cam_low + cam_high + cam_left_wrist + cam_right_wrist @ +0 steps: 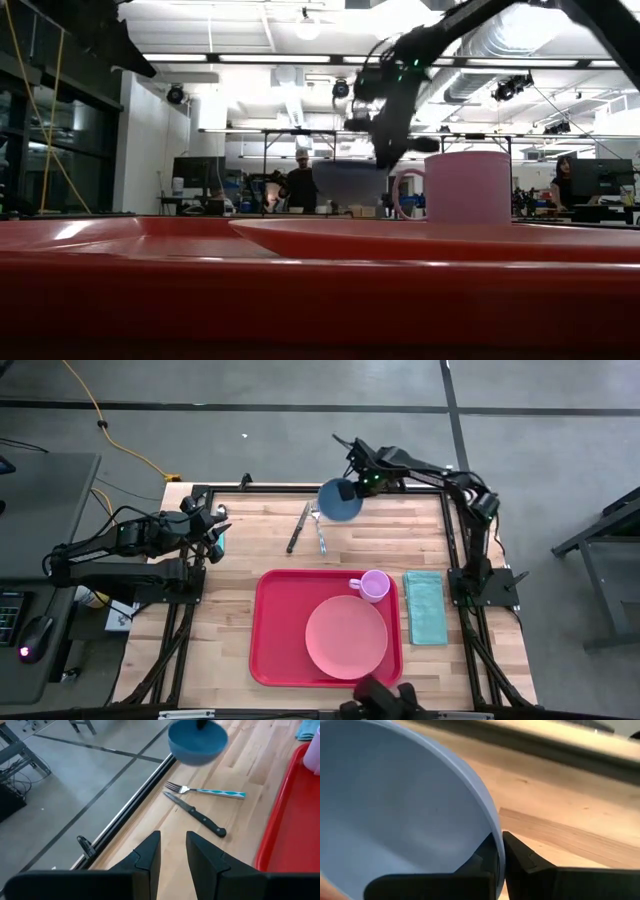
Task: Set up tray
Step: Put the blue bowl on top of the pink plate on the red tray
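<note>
Wood bench (250, 550), high view: right tool (347, 490) clamped on blue bowl (338, 501) rim, upper centre. Red tray (275, 630) sits lower centre, straight below; its long axis runs left-right. Left tool (213, 532), fingers apart, waits left.

1. The table (250, 545) is evenly lit from above in the high view; only faint, soft shadows are cast beside the knife (297, 528) and fork (319, 530).
2. In the low view, bright ceiling light strips (300, 57) are seen, and pale glare is carried on the tray (300, 290), whose near rim is blurred.
3. The bowl (405, 815) is rendered out of focus in the right wrist view.
4. The bowl is slightly smeared in the left wrist view.
</note>
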Robot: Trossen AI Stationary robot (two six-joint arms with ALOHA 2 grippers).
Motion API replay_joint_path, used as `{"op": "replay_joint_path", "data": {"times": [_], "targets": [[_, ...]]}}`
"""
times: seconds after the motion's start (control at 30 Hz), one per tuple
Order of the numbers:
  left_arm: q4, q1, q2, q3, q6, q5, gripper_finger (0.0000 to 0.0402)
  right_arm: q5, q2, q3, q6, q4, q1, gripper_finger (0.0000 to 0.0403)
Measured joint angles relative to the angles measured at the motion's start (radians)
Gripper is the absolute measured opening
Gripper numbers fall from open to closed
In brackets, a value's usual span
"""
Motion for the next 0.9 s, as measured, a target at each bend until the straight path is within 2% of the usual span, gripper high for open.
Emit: {"op": "replay_joint_path", "data": {"times": [0.3, 0.5, 0.7, 0.9], "targets": [[0.005, 0.000, 0.000, 0.000, 0.000, 0.021, 0.0124, 0.017, -0.283, 0.000, -0.001, 0.009, 0.009, 0.0000], [0.006, 0.000, 0.000, 0.000, 0.000, 0.020, 0.0124, -0.002, -0.468, 0.000, 0.027, 0.002, 0.069, 0.0000], [0.007, 0.000, 0.000, 0.000, 0.000, 0.042, 0.0124, -0.050, -0.584, 0.001, 0.097, -0.042, 0.193, 0.0000], [0.007, 0.000, 0.000, 0.000, 0.000, 0.051, 0.0124, -0.065, -0.616, 0.001, 0.214, -0.070, 0.374, 0.0000]]}}
